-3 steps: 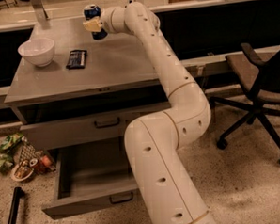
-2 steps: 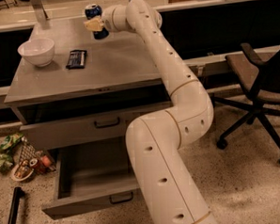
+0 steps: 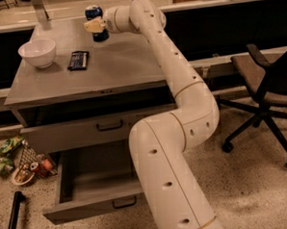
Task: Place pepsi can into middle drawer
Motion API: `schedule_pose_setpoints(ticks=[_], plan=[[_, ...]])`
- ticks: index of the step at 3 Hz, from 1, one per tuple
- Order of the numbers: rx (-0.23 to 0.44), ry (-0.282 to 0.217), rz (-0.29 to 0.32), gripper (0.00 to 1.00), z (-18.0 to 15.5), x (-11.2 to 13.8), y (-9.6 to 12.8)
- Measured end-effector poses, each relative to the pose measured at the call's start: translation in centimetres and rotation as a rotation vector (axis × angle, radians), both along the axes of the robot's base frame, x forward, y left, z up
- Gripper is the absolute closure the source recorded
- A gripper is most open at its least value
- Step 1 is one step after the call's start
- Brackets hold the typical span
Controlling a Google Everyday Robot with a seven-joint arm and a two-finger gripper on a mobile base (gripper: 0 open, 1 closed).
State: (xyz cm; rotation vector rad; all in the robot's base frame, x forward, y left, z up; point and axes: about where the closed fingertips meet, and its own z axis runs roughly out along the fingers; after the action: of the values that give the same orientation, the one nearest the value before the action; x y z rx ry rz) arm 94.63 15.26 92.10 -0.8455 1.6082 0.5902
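Note:
The pepsi can [image 3: 94, 14], blue with a silver top, is held in my gripper just above the back of the grey cabinet top [image 3: 117, 65]. My gripper [image 3: 95, 26] is at the can, level with its lower half, and covers part of its front. My white arm reaches up to it from the lower right. Under the top, a drawer with a dark handle [image 3: 110, 125] stands slightly pulled out, with a dark gap above it. The lowest drawer [image 3: 89, 186] is pulled far out and looks empty.
A white bowl [image 3: 37, 52] and a flat dark snack bar [image 3: 78, 60] lie on the left of the cabinet top. Snack bags and litter [image 3: 16, 161] lie on the floor at the left. A black office chair [image 3: 267, 86] stands at the right.
The gripper has stayed at the can, shifting only very slightly. The can has moved with it.

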Motion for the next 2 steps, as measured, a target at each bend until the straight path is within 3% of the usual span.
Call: schedule_pose_setpoints(ticks=[1, 2], plan=[[0.005, 0.041, -0.001, 1.0, -0.44, -0.23, 0.32], [0.009, 0.05, -0.021, 1.0, -0.63, 0.16, 0.25]])
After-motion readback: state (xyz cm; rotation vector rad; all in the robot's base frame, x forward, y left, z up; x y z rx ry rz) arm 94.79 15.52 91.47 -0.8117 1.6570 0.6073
